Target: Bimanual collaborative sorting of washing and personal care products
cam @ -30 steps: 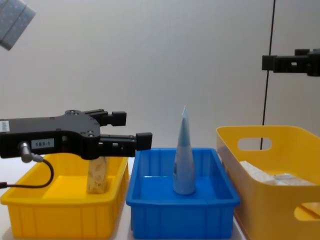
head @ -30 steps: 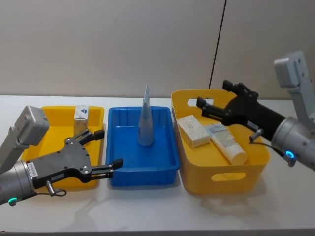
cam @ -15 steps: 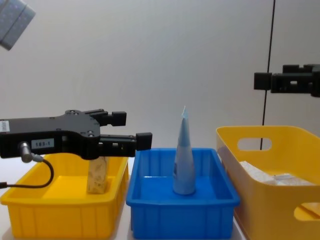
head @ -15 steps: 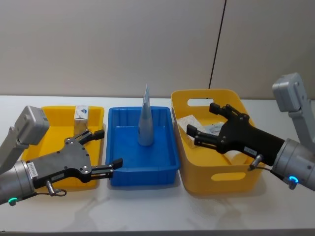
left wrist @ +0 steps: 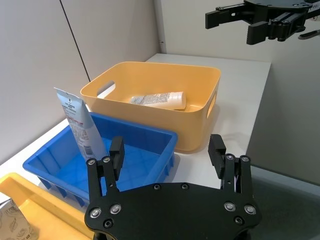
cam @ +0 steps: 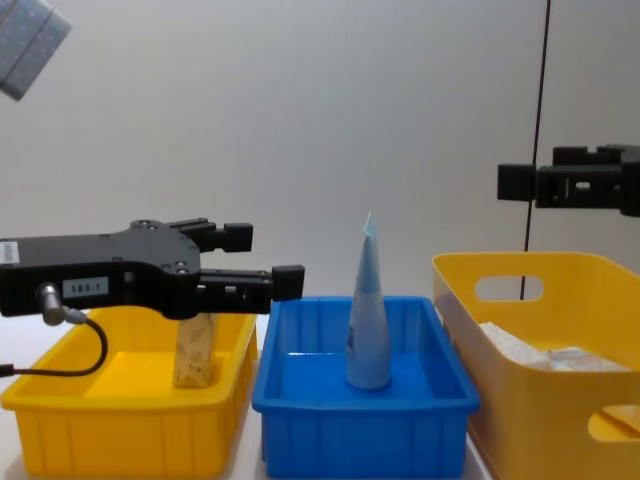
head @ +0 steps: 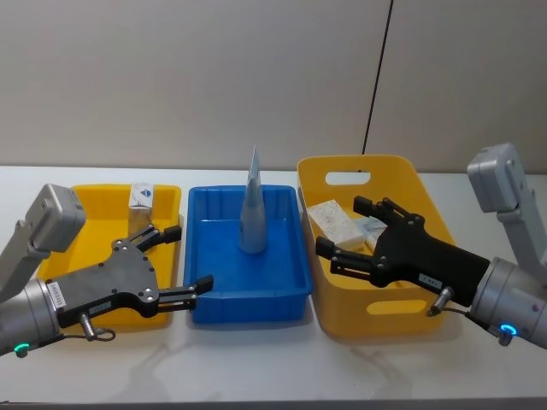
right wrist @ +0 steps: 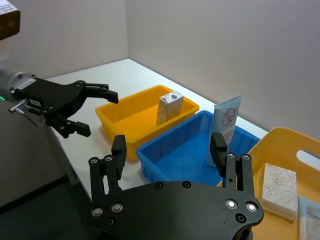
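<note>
The right gripper (head: pixel 345 232), its black fingers spread and holding nothing, is held above the left half of the tall yellow plastic handled basket (head: pixel 389 307). Beneath and beside it, inside that basket, a flat beige speckled box (head: pixel 333 218) and a white tube (left wrist: pixel 159 100) are seen lying. The left gripper (head: pixel 186 258), fingers likewise spread and empty, is poised over the front right corner of the shallow yellow plastic bin (head: pixel 64 256). A small upright beige speckled pack with a white top (head: pixel 141 196) stands at that bin's back. A light-blue tapering tube (head: pixel 252 205) stands upright in the blue plastic bin (head: pixel 248 303) between the two yellow containers.
</note>
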`<action>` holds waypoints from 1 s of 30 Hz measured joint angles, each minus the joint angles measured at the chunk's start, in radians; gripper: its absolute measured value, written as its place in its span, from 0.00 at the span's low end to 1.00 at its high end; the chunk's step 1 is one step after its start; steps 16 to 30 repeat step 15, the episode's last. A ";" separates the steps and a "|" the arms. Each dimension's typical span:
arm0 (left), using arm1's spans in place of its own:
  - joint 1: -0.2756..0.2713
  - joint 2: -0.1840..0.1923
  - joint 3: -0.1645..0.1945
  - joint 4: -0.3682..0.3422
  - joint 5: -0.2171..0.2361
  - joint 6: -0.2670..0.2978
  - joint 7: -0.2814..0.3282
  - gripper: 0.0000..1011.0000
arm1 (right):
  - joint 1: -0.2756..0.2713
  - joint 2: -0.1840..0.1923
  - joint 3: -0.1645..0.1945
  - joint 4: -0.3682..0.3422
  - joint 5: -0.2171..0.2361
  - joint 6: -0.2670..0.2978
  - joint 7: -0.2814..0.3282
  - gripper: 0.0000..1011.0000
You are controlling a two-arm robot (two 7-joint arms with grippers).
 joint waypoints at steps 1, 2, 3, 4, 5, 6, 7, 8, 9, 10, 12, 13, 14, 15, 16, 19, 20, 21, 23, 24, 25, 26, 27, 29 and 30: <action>0.000 0.000 0.000 0.000 0.000 0.000 0.000 0.99 | -0.001 0.000 0.000 -0.001 0.000 0.000 0.001 0.99; 0.000 0.000 0.000 0.000 0.000 0.000 0.000 0.99 | -0.002 0.001 0.000 -0.002 0.001 0.000 0.001 0.99; 0.000 0.000 0.000 0.000 0.000 0.000 0.000 0.99 | -0.002 0.001 -0.001 -0.002 0.001 0.000 0.001 0.99; 0.000 0.000 0.000 0.000 0.000 0.000 0.000 0.99 | -0.003 0.002 -0.001 -0.003 0.001 0.000 0.002 0.99; 0.000 0.000 0.000 0.000 0.000 0.000 0.000 0.99 | -0.004 0.002 -0.001 -0.004 0.002 -0.001 0.003 0.99; 0.000 0.000 0.000 0.000 0.000 0.000 0.000 0.99 | -0.005 0.002 -0.002 -0.004 0.002 -0.001 0.003 0.99; 0.000 0.000 0.000 0.000 0.000 0.000 0.000 0.99 | -0.006 0.003 -0.002 -0.005 0.003 -0.001 0.004 0.99; 0.000 0.000 0.000 0.000 0.000 0.000 0.000 0.99 | -0.006 0.003 -0.002 -0.006 0.003 -0.001 0.004 0.99; 0.000 0.000 0.000 0.000 0.000 0.000 0.000 0.99 | -0.007 0.004 -0.002 -0.006 0.003 -0.001 0.004 0.99; 0.000 0.000 0.000 0.000 0.000 0.000 0.000 0.99 | -0.007 0.004 -0.002 -0.007 0.003 -0.001 0.005 0.99; 0.000 0.000 0.000 0.000 0.000 0.000 0.000 0.99 | -0.009 0.004 -0.003 -0.007 0.004 -0.001 0.005 0.99; 0.000 0.000 0.000 0.000 0.000 0.000 0.000 0.99 | -0.009 0.005 -0.003 -0.008 0.004 -0.001 0.006 0.99; 0.000 0.000 0.000 0.000 0.000 0.000 0.000 0.99 | -0.009 0.005 -0.003 -0.008 0.004 -0.001 0.006 0.99; 0.000 0.000 0.000 0.000 0.000 0.000 0.000 0.99 | -0.010 0.005 -0.003 -0.008 0.004 -0.001 0.006 0.99; 0.000 0.000 0.000 0.000 0.000 0.000 0.000 0.99 | -0.010 0.005 -0.003 -0.008 0.004 -0.001 0.006 0.99; 0.000 0.000 0.000 0.000 0.000 0.000 0.000 0.99 | -0.010 0.005 -0.003 -0.008 0.004 -0.001 0.006 0.99; 0.000 0.000 0.000 0.000 0.000 0.000 0.000 0.99 | -0.010 0.005 -0.003 -0.008 0.004 -0.001 0.006 0.99; 0.000 0.000 0.000 0.000 0.000 0.000 0.000 0.99 | -0.010 0.005 -0.003 -0.008 0.004 -0.001 0.006 0.99; 0.000 0.000 0.000 0.000 0.000 0.000 0.000 0.99 | -0.010 0.005 -0.003 -0.008 0.004 -0.001 0.006 0.99; 0.000 0.000 0.000 0.000 0.000 0.000 0.000 0.99 | -0.010 0.005 -0.003 -0.008 0.004 -0.001 0.006 0.99; 0.000 0.000 0.000 0.000 0.000 0.000 0.000 0.99 | -0.010 0.005 -0.003 -0.008 0.004 -0.001 0.006 0.99; 0.000 0.000 0.000 0.000 0.000 0.000 0.000 0.99 | -0.010 0.005 -0.003 -0.008 0.004 -0.001 0.006 0.99; 0.000 0.000 0.000 0.000 0.000 0.000 0.000 0.99 | -0.010 0.005 -0.003 -0.008 0.004 -0.001 0.006 0.99; 0.000 0.000 0.000 0.000 0.000 0.000 0.000 0.99 | -0.010 0.005 -0.003 -0.008 0.004 -0.001 0.006 0.99; 0.000 0.000 0.000 0.000 0.000 0.000 0.000 0.99 | -0.010 0.005 -0.003 -0.008 0.004 -0.001 0.006 0.99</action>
